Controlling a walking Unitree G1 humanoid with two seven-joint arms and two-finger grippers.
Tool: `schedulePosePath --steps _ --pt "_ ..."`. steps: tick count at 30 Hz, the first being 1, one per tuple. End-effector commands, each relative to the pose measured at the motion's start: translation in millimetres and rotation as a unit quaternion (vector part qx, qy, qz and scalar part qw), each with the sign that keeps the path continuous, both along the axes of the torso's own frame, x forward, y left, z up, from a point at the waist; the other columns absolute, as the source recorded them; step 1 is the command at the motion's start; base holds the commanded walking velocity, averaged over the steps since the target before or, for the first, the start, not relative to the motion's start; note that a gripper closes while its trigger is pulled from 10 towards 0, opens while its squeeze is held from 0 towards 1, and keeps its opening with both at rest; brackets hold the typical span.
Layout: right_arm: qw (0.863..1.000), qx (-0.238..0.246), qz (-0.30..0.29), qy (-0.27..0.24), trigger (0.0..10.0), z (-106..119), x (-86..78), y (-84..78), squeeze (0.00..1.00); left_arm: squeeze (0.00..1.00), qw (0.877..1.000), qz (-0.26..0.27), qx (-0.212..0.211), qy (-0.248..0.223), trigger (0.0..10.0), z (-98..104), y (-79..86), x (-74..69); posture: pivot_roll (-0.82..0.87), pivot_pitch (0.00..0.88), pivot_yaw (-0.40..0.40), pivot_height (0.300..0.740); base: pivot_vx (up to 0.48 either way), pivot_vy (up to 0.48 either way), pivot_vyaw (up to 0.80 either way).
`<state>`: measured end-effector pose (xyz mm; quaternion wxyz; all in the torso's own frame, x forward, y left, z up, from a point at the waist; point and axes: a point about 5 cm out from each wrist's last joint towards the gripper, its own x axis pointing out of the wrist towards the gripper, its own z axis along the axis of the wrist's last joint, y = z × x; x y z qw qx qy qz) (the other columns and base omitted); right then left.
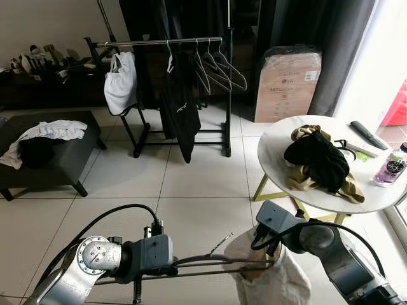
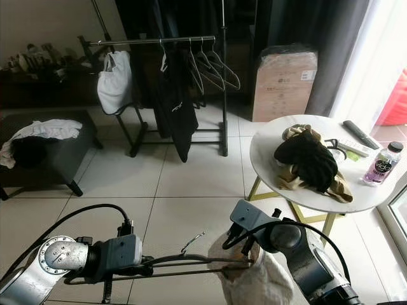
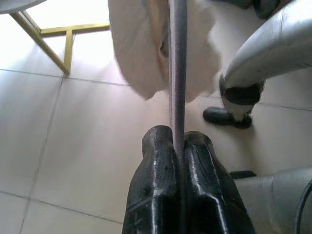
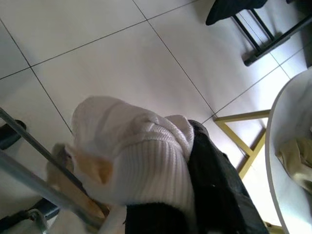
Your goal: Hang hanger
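My left gripper is shut on the thin grey bar of a hanger, held low in front of me with its hook pointing up. A white knit garment hangs bunched over the hanger's far end. My right gripper reaches into that garment and is shut on its ribbed edge; one black finger shows and the other is under the fabric. The clothes rail stands across the room, well beyond both grippers.
A white bag is on a chair by the rail, which holds a black garment and several bare hangers. A round white table on my right carries a clothes pile, a remote and a bottle. A dark bench stands left, a cardboard box behind.
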<state>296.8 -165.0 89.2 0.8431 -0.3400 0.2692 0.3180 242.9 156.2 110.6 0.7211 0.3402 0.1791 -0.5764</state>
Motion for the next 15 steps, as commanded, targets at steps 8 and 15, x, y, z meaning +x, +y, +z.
schedulePosePath --steps 8,15 --pt "0.999 0.031 0.041 -0.007 10.0 7 -0.1 16.7 0.00 0.00 0.990 -0.037 -0.068 0.122 10.0 5 -6.0 -23.6 -0.06 0.052 0.075 0.740 0.000 0.000 0.00" --pt "0.999 0.031 0.039 -0.007 10.0 8 2.0 17.8 0.00 0.00 0.994 0.003 -0.095 0.055 10.0 11 -9.1 -6.8 -0.06 0.056 0.076 0.740 0.000 0.000 0.00"
